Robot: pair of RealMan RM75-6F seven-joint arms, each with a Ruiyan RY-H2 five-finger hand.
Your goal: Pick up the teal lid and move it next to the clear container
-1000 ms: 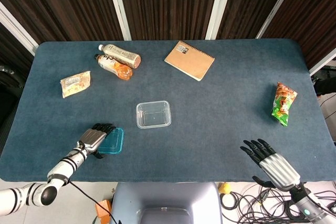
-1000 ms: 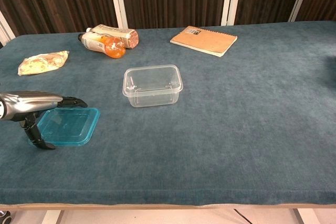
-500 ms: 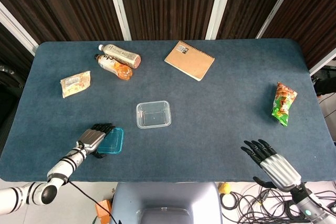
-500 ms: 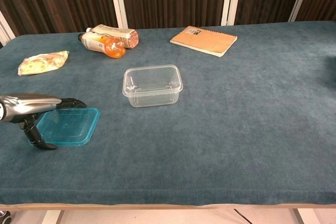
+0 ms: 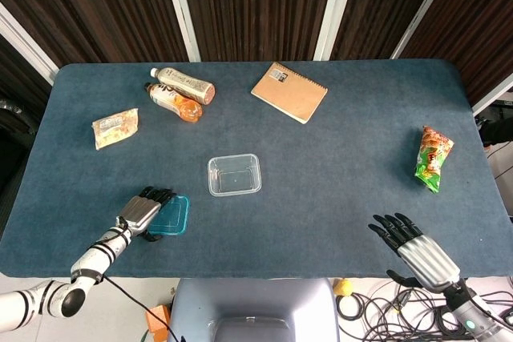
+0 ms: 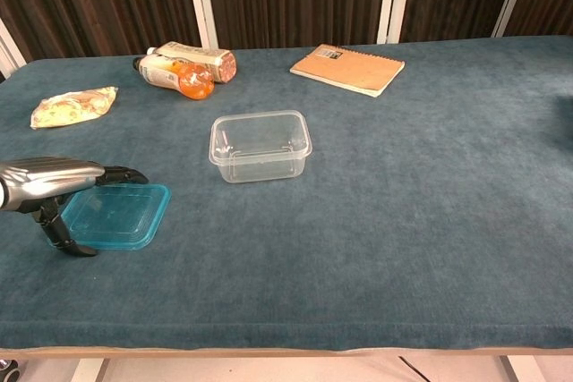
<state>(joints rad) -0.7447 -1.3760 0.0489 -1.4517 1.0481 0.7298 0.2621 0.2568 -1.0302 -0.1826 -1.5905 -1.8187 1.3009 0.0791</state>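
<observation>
Nearest the robot, the right hand (image 5: 410, 247) hovers over the front edge of the table (image 5: 337, 190), fingers spread apart and holding nothing; the chest view does not show it. At the front left the left hand (image 5: 144, 212) lies over the left edge of the teal lid (image 5: 171, 216), fingers stretched flat above the lid and the thumb down at the lid's near left corner. In the chest view the thumb tip sits on the cloth beside that corner, but whether the hand (image 6: 55, 187) has a real grip on the lid (image 6: 116, 216) I cannot tell. The lid lies flat on the blue cloth, apart from the clear container (image 5: 234, 175), which stands open side up near the middle of the table, further back and to the right. Far right lies a green and orange snack bag (image 5: 433, 158). On the left is a yellow snack packet (image 5: 115, 127). At the back, two bottles (image 5: 180, 94) lie side by side, touching, and a brown spiral notebook (image 5: 289, 91) lies flat.
</observation>
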